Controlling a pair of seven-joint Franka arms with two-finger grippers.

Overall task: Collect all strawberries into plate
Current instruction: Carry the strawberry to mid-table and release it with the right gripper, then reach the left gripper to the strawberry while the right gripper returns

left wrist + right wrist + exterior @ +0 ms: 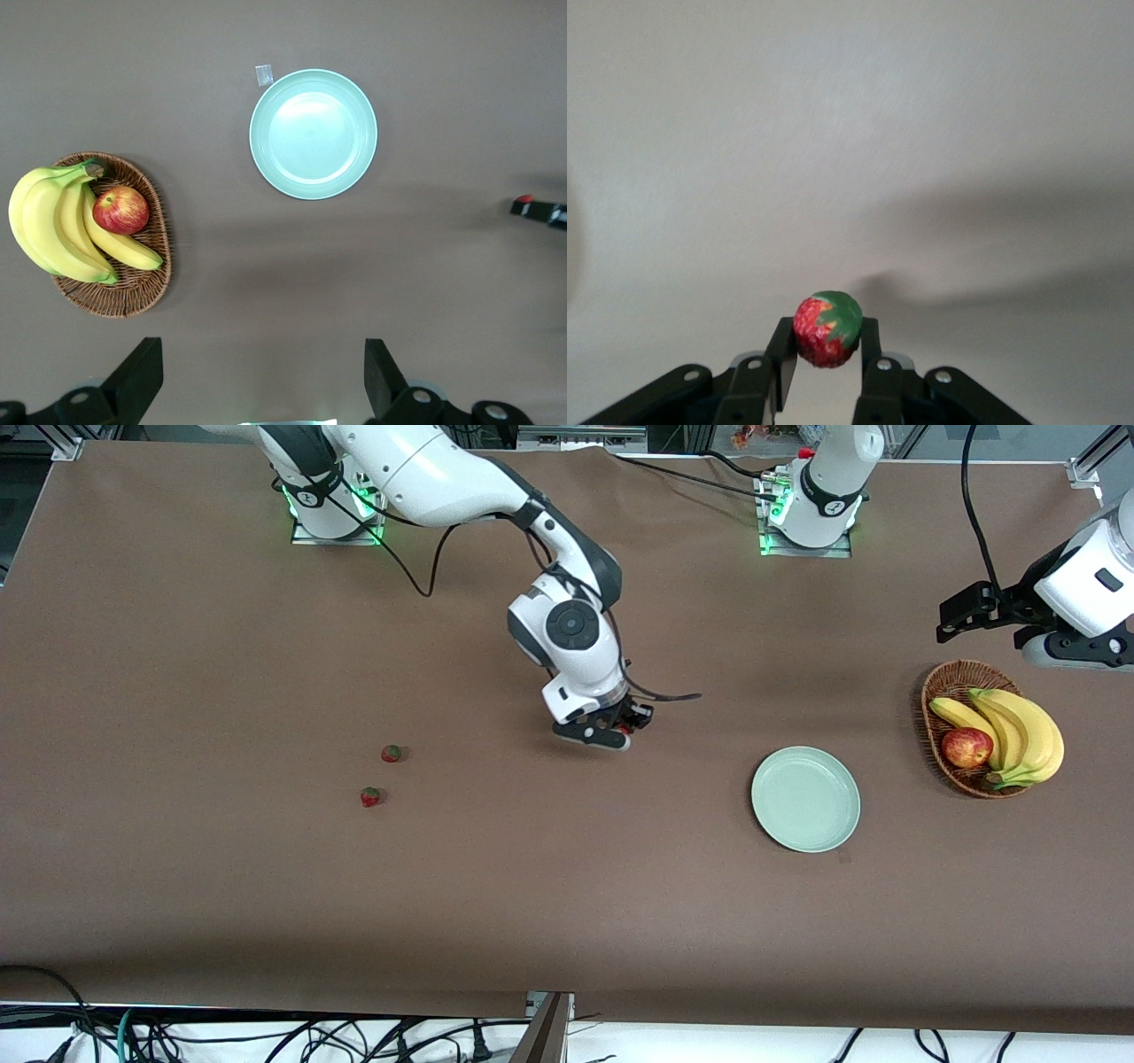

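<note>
Two small red strawberries with dark green leafy tops lie loose on the brown bench toward the right arm's end, close together but apart: one strawberry [392, 754] sits farther from the front camera, the other strawberry [370, 796] a little nearer to it. We cannot tell from these views which way their tips point. A third strawberry [827, 329] is pinched in the right claw [826, 354], whose black fingers [783, 352] are pressed against the berry's two sides; in the right wrist view its green cap faces up and to one side, and the red body bulges out ahead of the fingertips, its long axis lying roughly across the grip. In the front view we see the right claw [620, 731] up in the air over bare bench near the middle, between the two loose berries and the round pale mint-green plate [805, 798], which holds nothing. The plate [313, 133] lies flat, with a brown woven wicker basket [950, 691] beside it toward the left arm's end, holding yellow bananas [1019, 731] and a red apple [966, 747]. We see the left claw [263, 381] spread wide and holding nothing, waiting high over the bench near the basket.
</note>
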